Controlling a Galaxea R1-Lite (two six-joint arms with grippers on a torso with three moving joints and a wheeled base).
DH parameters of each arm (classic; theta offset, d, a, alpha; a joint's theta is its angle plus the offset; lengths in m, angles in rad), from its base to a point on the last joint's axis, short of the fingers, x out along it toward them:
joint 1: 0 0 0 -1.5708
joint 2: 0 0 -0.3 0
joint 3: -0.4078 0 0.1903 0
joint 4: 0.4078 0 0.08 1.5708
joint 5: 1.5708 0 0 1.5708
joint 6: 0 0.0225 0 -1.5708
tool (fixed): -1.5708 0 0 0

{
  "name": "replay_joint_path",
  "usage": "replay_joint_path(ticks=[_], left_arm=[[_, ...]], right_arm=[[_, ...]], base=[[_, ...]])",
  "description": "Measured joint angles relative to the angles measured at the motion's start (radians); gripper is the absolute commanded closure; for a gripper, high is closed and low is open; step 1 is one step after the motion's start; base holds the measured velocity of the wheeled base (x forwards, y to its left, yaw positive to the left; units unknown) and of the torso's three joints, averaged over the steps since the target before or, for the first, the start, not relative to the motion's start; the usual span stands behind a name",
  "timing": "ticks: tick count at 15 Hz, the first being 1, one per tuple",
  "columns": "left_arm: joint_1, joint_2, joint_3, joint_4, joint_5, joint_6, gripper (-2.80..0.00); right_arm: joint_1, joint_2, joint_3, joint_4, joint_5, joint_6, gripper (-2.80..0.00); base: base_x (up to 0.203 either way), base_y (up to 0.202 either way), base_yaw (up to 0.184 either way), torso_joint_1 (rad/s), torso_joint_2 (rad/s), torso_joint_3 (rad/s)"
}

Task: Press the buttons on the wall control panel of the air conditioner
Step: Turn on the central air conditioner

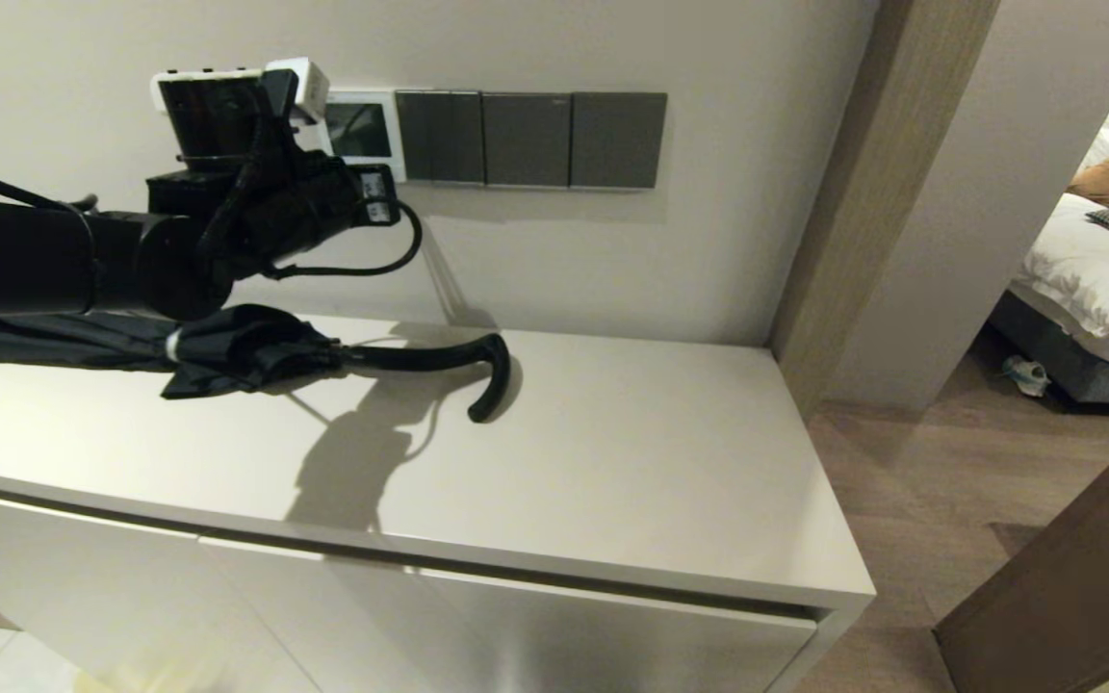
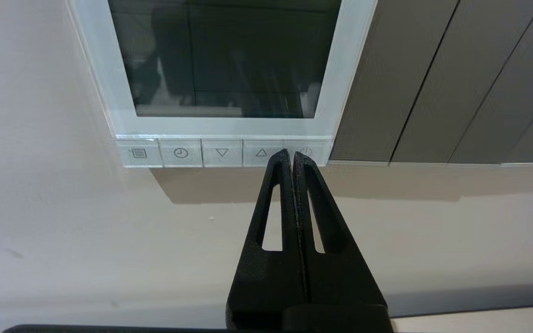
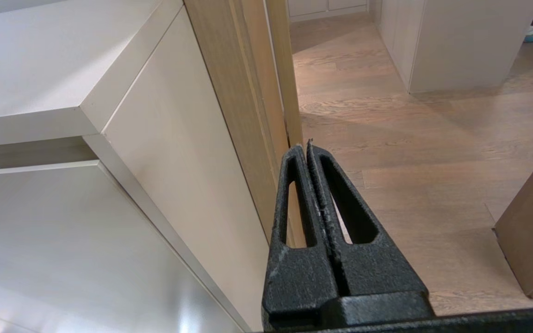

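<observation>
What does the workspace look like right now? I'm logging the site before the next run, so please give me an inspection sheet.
Surface: pale beige cabinet top.
Job's things: white square wall control panel, screen dark; row of pale buttons beneath.
Clutter: folded black umbrella lying on the cabinet.
Grippers: left gripper shut, tips at the rightmost button; right gripper shut, low beside the cabinet.
Cables: black cable looping off the left wrist.
Surroundings: dark grey switch plates, bed.

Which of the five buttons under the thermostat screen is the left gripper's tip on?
The left gripper, shut, points at the power button, last in the row beside the grey switch plates; it partly hides that symbol.
</observation>
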Motion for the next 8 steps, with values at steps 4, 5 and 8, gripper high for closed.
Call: replay_joint_path(ticks=[4,5,8], left_arm=[[0.0,0.024,-0.03,0.003,-0.001,0.0,0.0],[0.0,0.031,-0.033,0.002,0.0,0.0,0.0],[0.0,0.035,-0.034,-0.001,0.0,-0.001,0.0]], right_arm=[[0.0,0.0,0.0,0.0,0.0,0.0,0.0],[0.0,0.0,0.0,0.0,0.0,0.0,0.0],[0.0,0.0,0.0,0.0,0.0,0.0,0.0]], base=[[0.0,0.0,0.0,0.0,0.0,0.0],[0.0,0.0,0.0,0.0,0.0,0.0],[0.0,0.0,0.0,0.0,0.0,0.0]])
